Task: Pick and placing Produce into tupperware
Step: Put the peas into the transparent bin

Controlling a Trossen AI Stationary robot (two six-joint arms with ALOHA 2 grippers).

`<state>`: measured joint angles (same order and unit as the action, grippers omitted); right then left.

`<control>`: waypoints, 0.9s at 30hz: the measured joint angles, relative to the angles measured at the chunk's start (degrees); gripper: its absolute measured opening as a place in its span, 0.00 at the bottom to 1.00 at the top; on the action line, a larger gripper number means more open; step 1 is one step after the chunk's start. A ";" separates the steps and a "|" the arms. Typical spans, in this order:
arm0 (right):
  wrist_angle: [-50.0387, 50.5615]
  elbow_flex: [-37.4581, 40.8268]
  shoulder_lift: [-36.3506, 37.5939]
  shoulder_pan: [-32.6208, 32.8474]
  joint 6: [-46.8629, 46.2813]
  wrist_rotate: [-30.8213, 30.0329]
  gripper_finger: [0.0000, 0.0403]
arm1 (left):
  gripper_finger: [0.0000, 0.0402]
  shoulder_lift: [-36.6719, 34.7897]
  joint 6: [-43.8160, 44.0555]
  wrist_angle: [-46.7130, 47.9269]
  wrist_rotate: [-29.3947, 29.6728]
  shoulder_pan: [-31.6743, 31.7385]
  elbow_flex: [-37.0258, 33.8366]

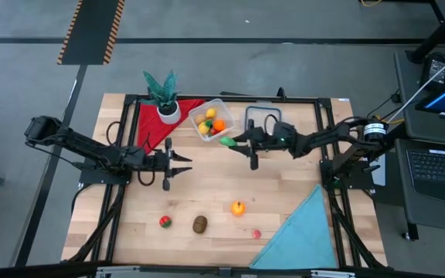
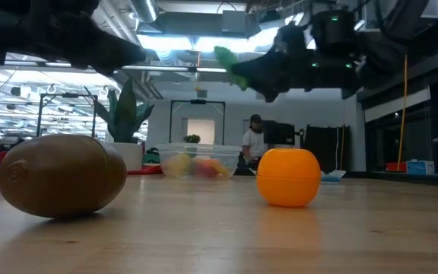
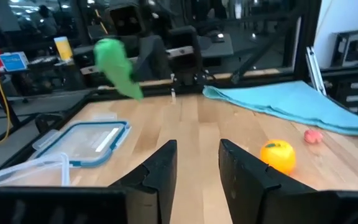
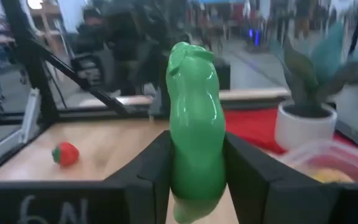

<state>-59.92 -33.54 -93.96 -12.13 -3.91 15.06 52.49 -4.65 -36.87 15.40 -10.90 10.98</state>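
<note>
The right pincer (image 4: 194, 171) hangs above the surface (image 1: 207, 205), its arm stretched out flat, fingers squeezing a green veggie (image 4: 194, 124). Just past its tip sits the tupperware (image 1: 212, 120) with produce inside. Farther off, the left pincer (image 1: 178, 164) hovers part-open, holding nothing.

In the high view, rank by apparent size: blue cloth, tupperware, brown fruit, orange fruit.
1. blue cloth
2. tupperware
3. brown fruit and orange fruit look about alike; too close to rank.
</note>
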 joint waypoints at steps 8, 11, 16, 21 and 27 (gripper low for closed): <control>-10.19 3.70 -0.01 3.78 5.74 -0.23 0.31 | 0.29 0.00 1.36 -6.87 -0.02 2.97 0.04; -10.19 3.63 0.01 4.42 6.04 -1.73 0.31 | 0.29 0.00 2.64 -7.00 -0.04 4.13 0.04; -10.16 3.56 0.01 4.97 5.71 -1.97 0.31 | 0.27 0.97 3.09 -8.51 -0.02 5.33 0.04; -9.87 0.42 -1.01 5.95 6.52 -2.12 0.31 | 0.25 7.63 3.28 -15.47 -2.13 6.42 0.04; -9.15 -5.14 -6.26 6.07 7.15 -2.09 0.31 | 0.27 17.43 4.28 -27.42 -4.62 8.31 0.36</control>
<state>-69.07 -38.69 -100.22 -6.07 3.24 12.97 69.92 -0.37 -64.29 10.78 -2.59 11.34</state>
